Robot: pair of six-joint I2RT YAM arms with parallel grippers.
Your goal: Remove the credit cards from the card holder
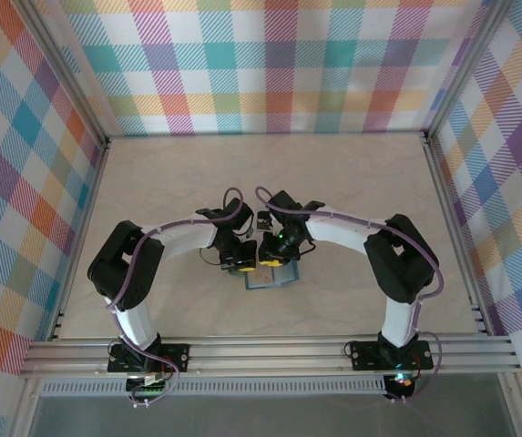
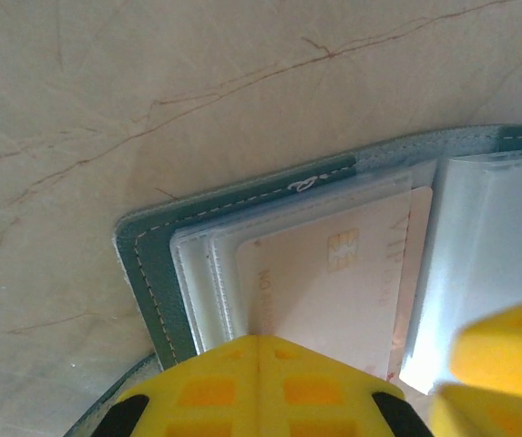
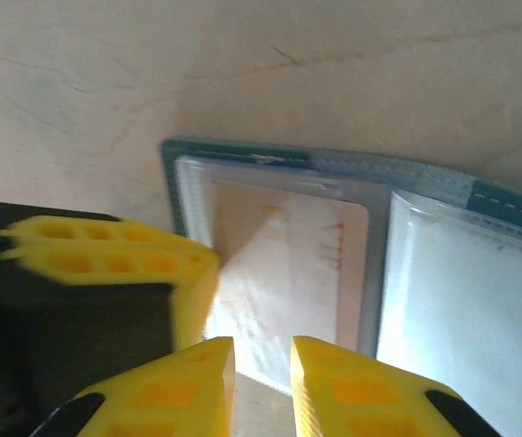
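Holder (image 2: 148,264): far, left rims on open table (image 2: 151,91).
Card (image 2: 333,282) count: one, sleeved.
Left claw (image 2: 259,382): shut, over holder.
Right claw (image 3: 262,364): slightly parted, at card.

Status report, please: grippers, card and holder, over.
Left gripper shut, tips on open holder. Right gripper narrowly open at edge of card. Card in sleeve, not out. Grippers crowd each other.
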